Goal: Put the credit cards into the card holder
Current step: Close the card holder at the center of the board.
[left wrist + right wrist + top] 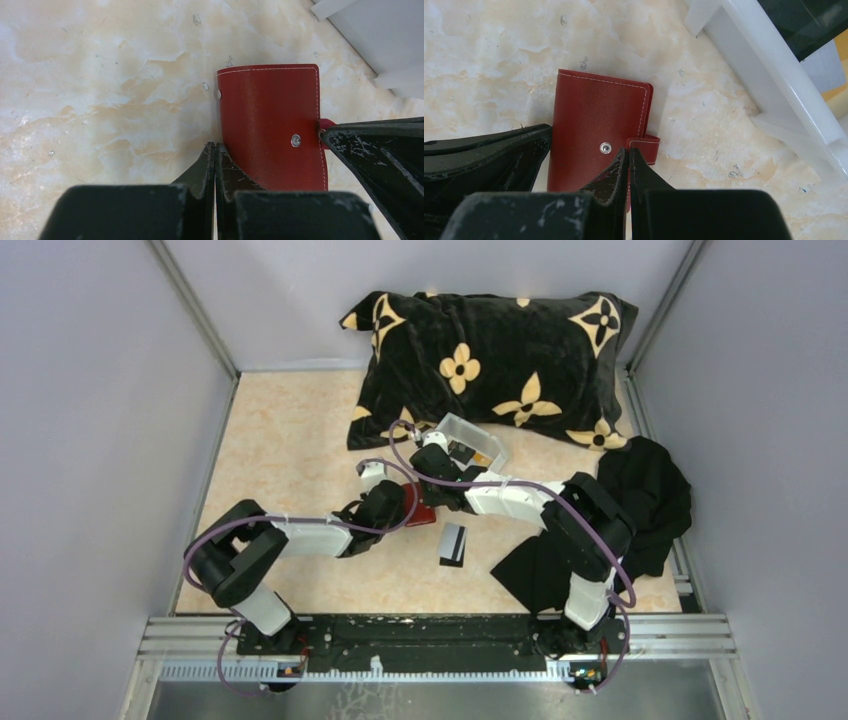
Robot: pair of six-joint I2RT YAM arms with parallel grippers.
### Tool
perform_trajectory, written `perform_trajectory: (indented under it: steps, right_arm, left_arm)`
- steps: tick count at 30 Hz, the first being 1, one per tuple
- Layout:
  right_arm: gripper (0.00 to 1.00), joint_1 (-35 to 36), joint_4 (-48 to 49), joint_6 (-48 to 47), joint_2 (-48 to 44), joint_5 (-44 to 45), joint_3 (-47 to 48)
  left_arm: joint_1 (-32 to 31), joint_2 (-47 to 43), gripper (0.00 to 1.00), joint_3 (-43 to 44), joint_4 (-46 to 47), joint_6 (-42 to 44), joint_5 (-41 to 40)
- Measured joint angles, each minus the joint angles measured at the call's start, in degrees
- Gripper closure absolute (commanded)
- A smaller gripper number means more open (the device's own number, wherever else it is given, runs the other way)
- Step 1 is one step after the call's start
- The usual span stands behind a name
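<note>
kim: Marble-look counter (pixel 290 440), grey walls, black flowered pillow (pixel 490 350) at the back. White tray (pixel 462 421) sits just past the arms.
raj: Holder?
kim: Red card holder (pixel 422 508) lies flat mid-counter, folded shut. Black card (pixel 452 543) lies loose nearby.
raj: Tools?
kim: Left tool (pixel 215 150) closed, tips at the holder's left edge. Right tool (pixel 628 152) closed at the snap tab (pixel 648 149); can't tell if it pinches it. Stud (pixel 605 147) is bare.
raj: Opening step, I'd say. Next: pin one side, lift the cover.
</note>
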Motion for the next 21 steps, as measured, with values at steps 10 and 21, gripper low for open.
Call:
perform_trajectory:
  steps: [10,21]
  right_arm:
    - [1.0,1.46,-0.81,-0.61,1.49,1.46,1.11]
    - [1.0,1.66,-1.44,-1.03,1.49,2.25,1.11]
  left_arm:
    - [0.2,0.48,1.0,-0.85,2.58,0.07,0.92]
    - [0.31,0.5,1.0,-1.36,3.98,0.04,2.01]
